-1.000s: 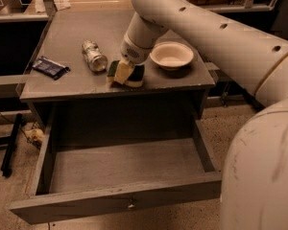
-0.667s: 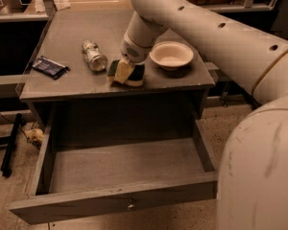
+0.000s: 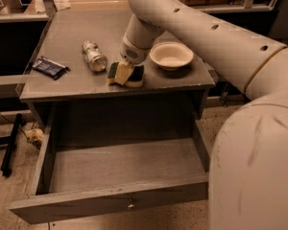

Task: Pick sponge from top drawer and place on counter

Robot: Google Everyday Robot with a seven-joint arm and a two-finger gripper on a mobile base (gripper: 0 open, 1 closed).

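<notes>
The green-and-yellow sponge [image 3: 137, 74] lies on the grey counter [image 3: 67, 42], mid-frame. The gripper [image 3: 123, 74] rests on it; its grip I cannot tell.

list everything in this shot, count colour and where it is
sponge: one, dark green over yellow, on the counter near its front edge
counter: one, grey, above the top drawer
top drawer: one, grey, pulled open below the counter
bowl: one, cream, on the counter right of the sponge
can: one, silvery, lying on its side left of the sponge
packet: one, dark blue, counter's left edge
arm: one, cream, reaching from the right
pincer: one, pale, down at the sponge
</notes>
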